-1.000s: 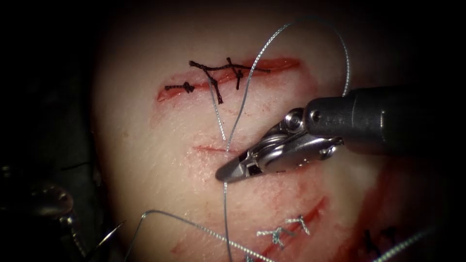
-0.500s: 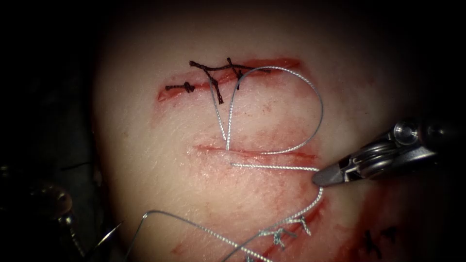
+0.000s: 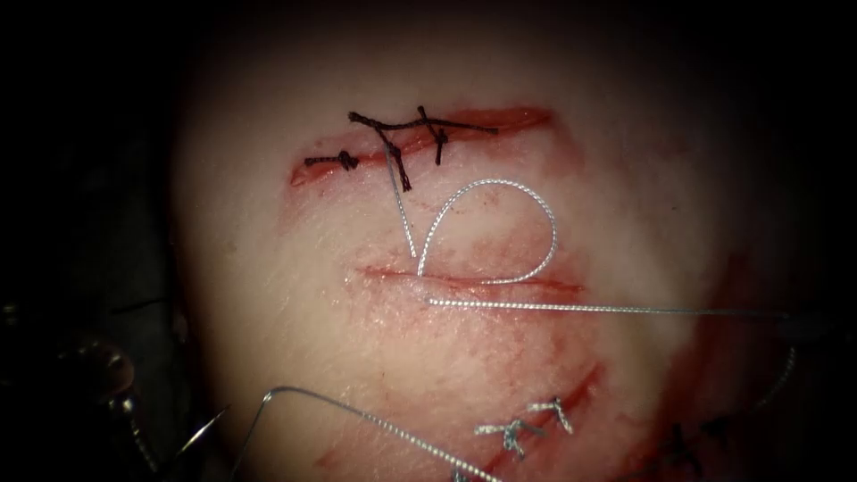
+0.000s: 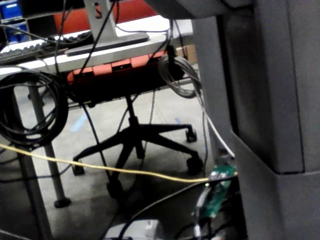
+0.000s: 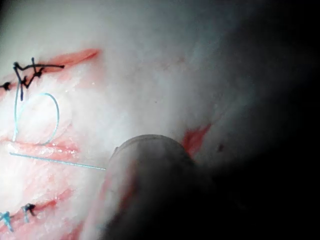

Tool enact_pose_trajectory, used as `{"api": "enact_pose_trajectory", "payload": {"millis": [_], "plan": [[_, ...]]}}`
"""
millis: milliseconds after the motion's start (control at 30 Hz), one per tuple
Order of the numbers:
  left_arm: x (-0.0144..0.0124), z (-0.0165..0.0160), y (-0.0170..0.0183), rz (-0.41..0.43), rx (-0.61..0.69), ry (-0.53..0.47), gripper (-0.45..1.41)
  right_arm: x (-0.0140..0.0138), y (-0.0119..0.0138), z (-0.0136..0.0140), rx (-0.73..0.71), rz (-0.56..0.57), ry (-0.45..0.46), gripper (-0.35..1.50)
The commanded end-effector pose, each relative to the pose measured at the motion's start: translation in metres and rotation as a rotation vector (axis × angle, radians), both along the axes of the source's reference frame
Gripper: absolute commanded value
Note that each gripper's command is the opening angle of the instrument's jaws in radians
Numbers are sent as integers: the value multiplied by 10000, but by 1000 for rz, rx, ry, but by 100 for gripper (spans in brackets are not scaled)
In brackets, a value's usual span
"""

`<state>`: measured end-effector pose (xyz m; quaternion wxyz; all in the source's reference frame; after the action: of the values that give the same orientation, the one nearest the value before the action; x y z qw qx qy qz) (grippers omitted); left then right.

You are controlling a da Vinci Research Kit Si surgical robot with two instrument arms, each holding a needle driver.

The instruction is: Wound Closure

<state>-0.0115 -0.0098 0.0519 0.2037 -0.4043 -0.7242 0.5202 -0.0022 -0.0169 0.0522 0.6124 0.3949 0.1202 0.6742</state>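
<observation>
**Thread (image 3: 580,308) stretched tight from the middle cut**

The tissue (image 3: 295,295) carries at least four cuts. At the middle cut (image 3: 464,281) the thread comes out of the tissue near the cut's left end. One strand runs in a straight, taut line along the cut's lower lip and off to its right. Above the cut, the same thread forms a small rounded loop (image 3: 536,223) lying on the tissue.

In the right wrist view the taut strand reaches the right tool (image 5: 145,170), seen as a blurred rounded body close over the tissue. Whether that tool grips the thread cannot be told.

A thin curved point that looks like the needle (image 3: 203,430) lies far below and left of the cut, at the tissue's edge, not in the tissue and with the left tool on it.

Dark stitches (image 3: 402,143) close the cut above, pale stitches (image 3: 527,427) the one below. Red fluid (image 3: 500,250) smears the tissue around the middle cut.
</observation>
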Motion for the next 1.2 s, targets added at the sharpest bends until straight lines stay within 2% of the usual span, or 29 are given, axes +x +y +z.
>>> {"api": "enact_pose_trajectory", "payload": {"millis": [33, 267, 467, 667, 1000, 1200], "plan": [[-5, 5, -3, 0, 1, 0, -45, -19, 0, 6, -11, 7, -31, -35], [-5, 6, -3, 0, 1, 0, -45, -87, 9, 7, -45, 43, -106, -35], [-5, 5, -3, 0, 1, 0, -45, -149, 27, 1, -84, 88, -174, -35], [-5, 5, -3, 0, 1, 0, -45, -202, 29, 0, -94, 127, -231, -35], [-6, 6, -3, 0, 1, 0, -45, -252, 27, -5, -80, 210, -273, -35], [-6, 5, -3, -1, 1, 1, -45, -264, 23, -7, -104, 226, -286, -35]]}}
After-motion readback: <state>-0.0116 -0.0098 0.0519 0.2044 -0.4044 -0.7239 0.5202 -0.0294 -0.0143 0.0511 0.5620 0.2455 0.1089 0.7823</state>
